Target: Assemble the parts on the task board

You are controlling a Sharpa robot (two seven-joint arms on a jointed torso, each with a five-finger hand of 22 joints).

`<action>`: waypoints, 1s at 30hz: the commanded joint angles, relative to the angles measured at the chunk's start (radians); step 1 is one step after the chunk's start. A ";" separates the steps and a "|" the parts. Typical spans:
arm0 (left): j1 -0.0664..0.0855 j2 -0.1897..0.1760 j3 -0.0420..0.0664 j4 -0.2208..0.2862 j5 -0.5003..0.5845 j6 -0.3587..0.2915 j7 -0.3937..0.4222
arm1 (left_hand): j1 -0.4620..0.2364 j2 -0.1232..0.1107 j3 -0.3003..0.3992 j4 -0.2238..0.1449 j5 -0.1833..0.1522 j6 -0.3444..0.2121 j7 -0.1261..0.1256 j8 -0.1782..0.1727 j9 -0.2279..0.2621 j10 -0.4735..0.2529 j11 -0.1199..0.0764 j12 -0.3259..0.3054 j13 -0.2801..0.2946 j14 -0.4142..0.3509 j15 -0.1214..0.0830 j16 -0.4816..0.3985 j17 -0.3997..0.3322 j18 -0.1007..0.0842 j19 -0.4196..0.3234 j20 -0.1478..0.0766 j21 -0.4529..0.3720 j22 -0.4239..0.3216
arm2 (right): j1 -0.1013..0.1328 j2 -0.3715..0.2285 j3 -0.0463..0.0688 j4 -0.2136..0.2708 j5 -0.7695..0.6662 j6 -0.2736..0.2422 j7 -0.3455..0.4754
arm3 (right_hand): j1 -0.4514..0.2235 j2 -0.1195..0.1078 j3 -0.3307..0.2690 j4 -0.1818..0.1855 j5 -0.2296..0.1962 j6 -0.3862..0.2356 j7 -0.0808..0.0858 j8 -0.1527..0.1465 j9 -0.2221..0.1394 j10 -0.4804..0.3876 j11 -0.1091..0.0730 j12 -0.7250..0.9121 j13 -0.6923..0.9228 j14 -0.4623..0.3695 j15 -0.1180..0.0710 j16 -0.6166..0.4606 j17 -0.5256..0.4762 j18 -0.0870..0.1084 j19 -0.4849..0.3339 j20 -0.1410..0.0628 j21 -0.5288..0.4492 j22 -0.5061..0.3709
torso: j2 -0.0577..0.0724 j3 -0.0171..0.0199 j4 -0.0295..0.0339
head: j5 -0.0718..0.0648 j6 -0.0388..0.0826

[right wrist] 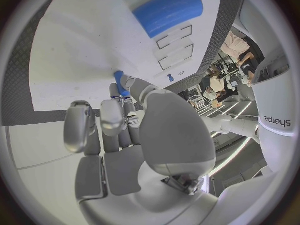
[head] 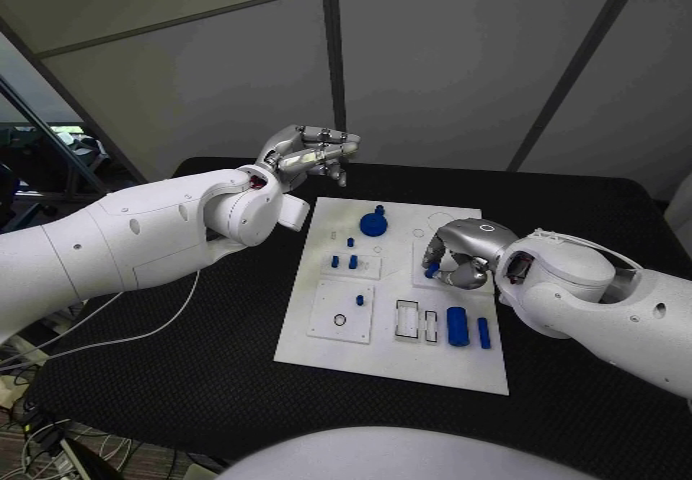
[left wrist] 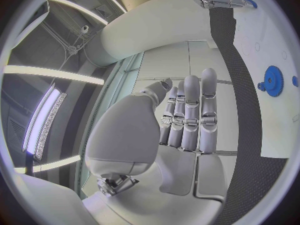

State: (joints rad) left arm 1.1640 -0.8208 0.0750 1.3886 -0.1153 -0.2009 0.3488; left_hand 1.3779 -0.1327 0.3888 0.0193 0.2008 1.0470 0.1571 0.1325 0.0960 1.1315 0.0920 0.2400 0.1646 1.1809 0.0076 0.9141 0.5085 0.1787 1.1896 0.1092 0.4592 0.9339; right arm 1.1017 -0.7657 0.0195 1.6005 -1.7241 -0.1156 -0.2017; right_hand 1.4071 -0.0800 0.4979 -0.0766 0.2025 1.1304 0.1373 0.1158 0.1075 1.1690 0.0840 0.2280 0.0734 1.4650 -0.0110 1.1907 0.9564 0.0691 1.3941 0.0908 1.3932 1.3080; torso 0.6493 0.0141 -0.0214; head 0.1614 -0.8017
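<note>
- Task board [head: 329,335] lies in the middle of the black table [head: 188,400], with blue parts spread over it.
- Small blue peg [head: 431,268] sits at the right hand's [head: 459,262] fingertips, over the board's right half; the right wrist view shows it pinched between thumb and a finger [right wrist: 121,83].
- Its long axis appears to run roughly in line with the fingers; whether it is upright I cannot tell.
- Left hand [head: 310,152] hovers beyond the board's far left corner, fingers straight, grasping nothing.
- My judgement: the right hand, being nearer, does the seating; blue gear [head: 375,222] stands toward the far edge.
</note>
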 commanded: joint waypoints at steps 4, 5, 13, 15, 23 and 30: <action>0.001 0.003 0.000 -0.003 0.002 0.013 0.001 | -0.001 0.006 -0.004 0.000 -0.004 -0.001 0.001 0.000 -0.002 -0.007 -0.003 0.007 0.001 -0.004 0.004 -0.005 -0.001 0.003 0.000 -0.002 -0.004 -0.001 | 0.002 -0.032 0.002 0.050 -0.028 -0.096 0.001 | 0.010 0.013 0.013 -0.005 0.006 0.010 -0.001 0.004 0.000 0.030 -0.020 0.000 0.006 0.014 -0.007 0.008 0.005 -0.010 0.009 0.000 0.011 0.040 | -0.003 -0.0009 -0.0014 | 0.000 0.003; 0.001 0.004 0.000 -0.004 0.002 0.013 0.001 | -0.001 0.006 -0.004 0.000 -0.004 -0.001 0.001 0.000 -0.002 -0.007 -0.003 0.007 0.001 -0.004 0.004 -0.005 -0.001 0.003 0.000 -0.002 -0.004 -0.001 | 0.002 -0.042 0.002 0.065 -0.029 -0.102 0.001 | 0.010 0.012 0.014 -0.006 0.006 0.010 -0.001 0.004 0.000 0.031 -0.020 -0.001 0.007 0.014 -0.007 0.009 0.006 -0.010 0.010 -0.001 0.012 0.042 | -0.004 -0.0017 -0.0012 | -0.002 0.004; 0.001 0.008 0.000 -0.009 0.002 0.014 0.001 | -0.001 0.006 -0.004 0.000 -0.004 -0.001 0.001 0.000 -0.002 -0.007 -0.003 0.007 0.001 -0.004 0.004 -0.005 -0.001 0.003 0.000 -0.002 -0.004 -0.001 | 0.007 -0.083 0.032 0.167 -0.028 -0.138 0.002 | 0.010 0.009 0.019 -0.010 0.010 0.011 0.000 0.003 0.000 0.034 -0.019 -0.004 0.007 0.015 -0.006 0.013 0.010 -0.011 0.012 -0.001 0.016 0.047 | -0.006 -0.0020 -0.0007 | 0.001 0.007; 0.001 0.009 0.000 -0.010 0.002 0.013 0.001 | -0.001 0.006 -0.004 0.000 -0.004 -0.001 0.001 0.000 -0.002 -0.007 -0.003 0.007 0.001 -0.004 0.004 -0.005 -0.001 0.003 0.000 -0.002 -0.004 -0.001 | 0.007 -0.083 0.036 0.188 -0.022 -0.145 0.005 | 0.010 0.008 0.021 -0.011 0.012 0.010 0.001 0.003 0.000 0.034 -0.019 -0.006 0.008 0.015 -0.006 0.014 0.011 -0.011 0.013 -0.001 0.017 0.049 | -0.006 -0.0023 -0.0008 | 0.003 0.006; 0.000 0.015 0.000 -0.014 0.002 0.015 0.002 | -0.001 0.006 -0.004 0.000 -0.004 -0.001 0.001 0.000 -0.002 -0.007 -0.003 0.007 0.001 -0.004 0.004 -0.005 -0.001 0.003 0.000 -0.002 -0.004 -0.001 | 0.007 0.005 0.038 0.205 0.023 -0.158 0.041 | 0.007 0.006 0.025 -0.012 0.016 0.009 0.002 0.001 0.000 0.033 -0.017 -0.011 0.007 0.014 -0.005 0.015 0.010 -0.012 0.013 0.000 0.019 0.050 | -0.004 -0.0033 0.0012 | 0.010 0.006; 0.000 0.024 0.000 -0.020 0.002 0.018 0.002 | -0.001 0.006 -0.004 0.000 -0.004 -0.001 0.001 0.000 -0.002 -0.007 -0.003 0.007 0.001 -0.004 0.004 -0.005 -0.001 0.003 0.000 -0.002 -0.004 -0.001 | -0.008 0.111 0.006 0.170 0.048 -0.153 0.083 | 0.004 0.005 0.028 -0.013 0.019 0.006 0.004 -0.001 -0.001 0.031 -0.016 -0.015 0.007 0.014 -0.004 0.015 0.009 -0.012 0.013 0.001 0.019 0.050 | -0.003 -0.0042 0.0025 | 0.017 0.005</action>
State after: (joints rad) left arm 1.1632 -0.7977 0.0747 1.3691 -0.1152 -0.1979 0.3472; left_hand 1.3779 -0.1327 0.3889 0.0193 0.2008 1.0470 0.1571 0.1325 0.0960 1.1315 0.0920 0.2400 0.1644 1.1809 0.0076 0.9141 0.5086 0.1787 1.1896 0.1092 0.4594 0.9337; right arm 1.0942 -0.6600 0.0262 1.7768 -1.7046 -0.2530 -0.1618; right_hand 1.4162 -0.0786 0.5183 -0.0905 0.2172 1.1365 0.1368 0.1161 0.1071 1.1742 0.0893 0.2108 0.0734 1.4649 -0.0109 1.1987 0.9665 0.0694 1.4013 0.0911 1.4094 1.3077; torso 0.6454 0.0107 -0.0201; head 0.1764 -0.7958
